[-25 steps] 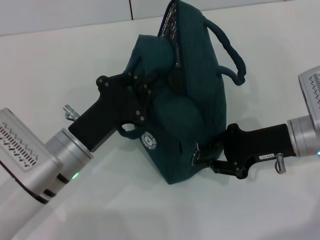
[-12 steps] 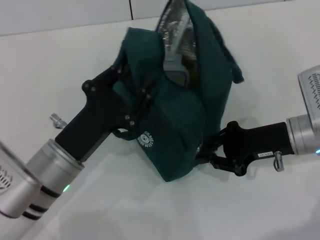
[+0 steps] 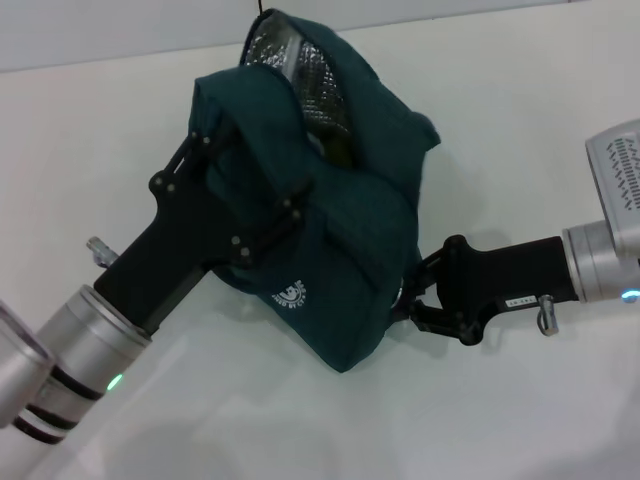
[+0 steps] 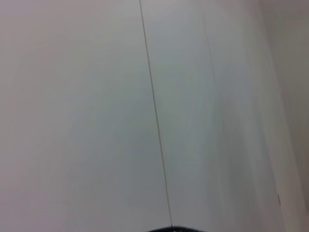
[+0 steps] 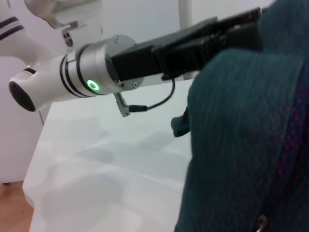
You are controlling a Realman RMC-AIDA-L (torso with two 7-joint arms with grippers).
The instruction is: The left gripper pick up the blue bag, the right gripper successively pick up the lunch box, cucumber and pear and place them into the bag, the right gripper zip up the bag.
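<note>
The blue bag [image 3: 340,240] stands tilted on the white table, its white logo [image 3: 292,293] facing me. A gap at its top shows silver lining [image 3: 300,70]. My left gripper [image 3: 250,175] reaches in from the lower left and is opening at the bag's upper fabric. My right gripper [image 3: 405,300] comes in from the right and is shut on the zipper pull at the bag's lower right end. The right wrist view shows teal fabric [image 5: 241,145] and, beyond it, the left gripper [image 5: 212,36]. Things inside the bag show partly through its opening.
White table [image 3: 520,130] stretches all round, with a wall seam behind. The left arm's silver wrist, with its green light [image 3: 113,381], crosses the lower left. The right arm's pale housing [image 3: 620,170] sits at the right edge.
The left gripper has pulled the bag to the left, tilting it, and the handles have dropped out of sight. The right gripper has followed slightly left at the bag's end.
</note>
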